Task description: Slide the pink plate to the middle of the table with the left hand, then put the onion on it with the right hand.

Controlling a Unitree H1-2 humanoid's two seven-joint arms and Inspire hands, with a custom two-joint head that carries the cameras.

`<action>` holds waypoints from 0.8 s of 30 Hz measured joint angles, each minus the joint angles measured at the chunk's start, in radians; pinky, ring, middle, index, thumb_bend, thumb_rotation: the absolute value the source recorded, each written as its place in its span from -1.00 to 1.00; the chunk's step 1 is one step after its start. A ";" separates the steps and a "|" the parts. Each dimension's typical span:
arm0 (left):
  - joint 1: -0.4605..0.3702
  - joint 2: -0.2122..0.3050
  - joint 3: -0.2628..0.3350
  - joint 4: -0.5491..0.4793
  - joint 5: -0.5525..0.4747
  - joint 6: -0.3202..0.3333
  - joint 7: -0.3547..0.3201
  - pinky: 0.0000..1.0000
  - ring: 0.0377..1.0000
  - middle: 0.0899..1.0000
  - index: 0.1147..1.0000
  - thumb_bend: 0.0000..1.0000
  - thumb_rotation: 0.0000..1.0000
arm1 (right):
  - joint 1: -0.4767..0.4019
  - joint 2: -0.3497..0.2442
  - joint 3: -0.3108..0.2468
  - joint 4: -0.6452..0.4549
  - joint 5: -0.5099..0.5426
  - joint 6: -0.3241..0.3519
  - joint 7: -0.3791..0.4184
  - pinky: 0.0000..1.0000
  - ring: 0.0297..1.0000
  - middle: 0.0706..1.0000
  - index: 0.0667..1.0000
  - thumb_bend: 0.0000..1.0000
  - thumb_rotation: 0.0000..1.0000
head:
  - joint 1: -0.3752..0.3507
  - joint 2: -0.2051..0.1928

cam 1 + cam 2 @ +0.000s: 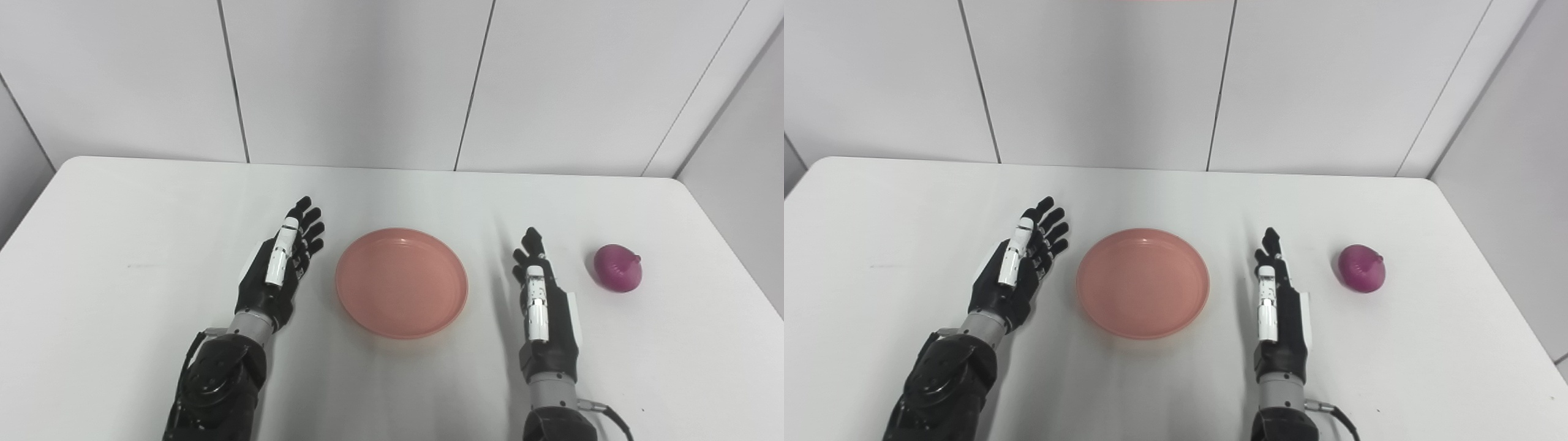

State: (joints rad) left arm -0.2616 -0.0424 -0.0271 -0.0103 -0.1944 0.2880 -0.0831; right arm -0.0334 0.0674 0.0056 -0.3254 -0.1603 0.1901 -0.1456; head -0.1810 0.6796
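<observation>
Left hand (278,269) and right hand (542,306) both released, fingers extended, empty, flanking pink plate (401,282) mid-tabletop (122,245). Onion (618,267) sits toward the right edge, untouched.

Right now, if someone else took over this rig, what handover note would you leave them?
Left hand: open, holding nothing, just left of the pink plate, not touching it.
Right hand: open, holding nothing, between the plate and the onion, apart from both.
Pink plate: about mid-table, nothing on it.
Onion: on the table, right of the right hand.
Done: the plate appears to be in place already.
Left: right hand picks up the onion and sets it on the plate.
</observation>
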 measured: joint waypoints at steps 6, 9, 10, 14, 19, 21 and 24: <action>0.004 0.000 -0.002 -0.004 0.000 0.000 -0.012 0.91 0.91 0.92 0.89 -0.10 1.00 | -0.031 -0.063 -0.011 -0.041 -0.071 0.036 0.009 0.82 0.84 0.86 0.84 -0.34 1.00 | -0.028 0.002; 0.007 -0.001 -0.002 -0.006 0.000 0.000 -0.014 0.91 0.91 0.92 0.89 -0.09 1.00 | -0.042 -0.097 -0.017 -0.053 -0.094 0.044 0.027 0.77 0.82 0.85 0.84 -0.34 1.00 | -0.032 0.002; 0.008 -0.001 -0.002 -0.006 0.000 0.000 -0.015 0.92 0.91 0.92 0.89 -0.09 1.00 | -0.046 -0.111 -0.019 -0.057 -0.101 0.049 0.033 0.76 0.83 0.85 0.85 -0.33 1.00 | -0.032 0.002; 0.023 -0.001 -0.002 -0.006 -0.001 0.000 -0.024 0.91 0.91 0.92 0.89 -0.07 1.00 | -0.057 -0.170 -0.035 -0.094 -0.136 0.080 0.059 0.72 0.83 0.87 0.85 -0.25 0.86 | -0.043 -0.002; 0.033 -0.006 -0.002 -0.008 -0.001 0.000 -0.028 0.90 0.90 0.92 0.88 -0.06 1.00 | -0.063 -0.230 -0.056 -0.124 -0.194 0.141 0.092 0.69 0.78 0.81 0.81 -0.13 0.54 | -0.057 -0.002; 0.033 -0.006 -0.002 -0.008 -0.001 0.000 -0.030 0.90 0.90 0.92 0.88 -0.07 1.00 | -0.069 -0.249 -0.061 -0.129 -0.225 0.155 0.094 0.68 0.77 0.79 0.80 -0.10 0.47 | -0.069 -0.002; 0.033 -0.005 -0.003 -0.008 -0.001 0.000 -0.036 0.91 0.91 0.92 0.89 -0.08 1.00 | -0.084 -0.276 -0.075 -0.138 -0.258 0.160 0.094 0.66 0.76 0.79 0.81 0.02 0.31 | -0.075 -0.002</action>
State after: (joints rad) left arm -0.2282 -0.0478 -0.0301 -0.0183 -0.1952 0.2880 -0.1192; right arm -0.1179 -0.2088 -0.0694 -0.4634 -0.4188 0.3503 -0.0515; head -0.2562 0.6780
